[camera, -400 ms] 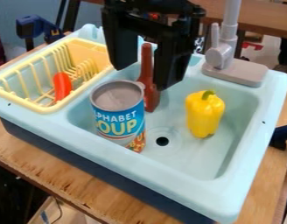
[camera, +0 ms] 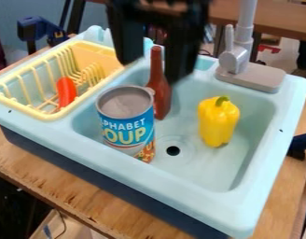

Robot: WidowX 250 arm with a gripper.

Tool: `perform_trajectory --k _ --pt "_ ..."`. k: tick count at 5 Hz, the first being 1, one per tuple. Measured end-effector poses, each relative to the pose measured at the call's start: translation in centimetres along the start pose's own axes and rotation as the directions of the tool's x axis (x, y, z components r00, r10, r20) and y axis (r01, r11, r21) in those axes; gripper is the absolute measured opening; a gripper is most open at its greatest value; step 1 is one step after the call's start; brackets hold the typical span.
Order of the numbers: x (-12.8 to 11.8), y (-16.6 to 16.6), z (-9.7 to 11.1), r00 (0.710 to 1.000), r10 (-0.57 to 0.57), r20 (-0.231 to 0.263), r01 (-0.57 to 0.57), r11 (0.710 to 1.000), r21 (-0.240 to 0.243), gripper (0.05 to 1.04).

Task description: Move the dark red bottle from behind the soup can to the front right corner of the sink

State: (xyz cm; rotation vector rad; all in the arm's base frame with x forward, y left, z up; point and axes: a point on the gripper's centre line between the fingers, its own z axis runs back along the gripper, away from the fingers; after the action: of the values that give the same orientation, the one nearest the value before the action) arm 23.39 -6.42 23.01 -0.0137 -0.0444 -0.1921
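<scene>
Shifts slightly toward 11 o'clock from the earlier frame, with the gripper (camera: 151,72) now at 12 o'clock above the sink (camera: 180,186). Hangs with fingers spread wide, apparently empty, perhaps to leave room around a narrow shape. Close beneath, at 12 o'clock in the basin: the red-brown bottle (camera: 157,88), upright on its base. At 9 o'clock, a blue-labelled can (camera: 125,116), also upright; at 3 o'clock, a yellow pepper (camera: 218,121), stem up. At 10 o'clock, an orange-red toy (camera: 66,92), likely kept from rolling by the yellow rack (camera: 54,116).
</scene>
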Motion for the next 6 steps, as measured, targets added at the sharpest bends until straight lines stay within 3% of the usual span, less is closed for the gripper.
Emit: perform_trajectory --k 2,4,6 --pt "3.5 3.1 0.7 0.999 0.025 0.035 -0.027 0.998 0.054 1.000" --pt "7.2 6.0 -1.9 0.999 0.037 0.022 -0.039 0.997 0.071 1.000" --pt "9.2 7.0 -3.7 0.998 0.057 -0.028 -0.054 0.994 0.090 1.000"
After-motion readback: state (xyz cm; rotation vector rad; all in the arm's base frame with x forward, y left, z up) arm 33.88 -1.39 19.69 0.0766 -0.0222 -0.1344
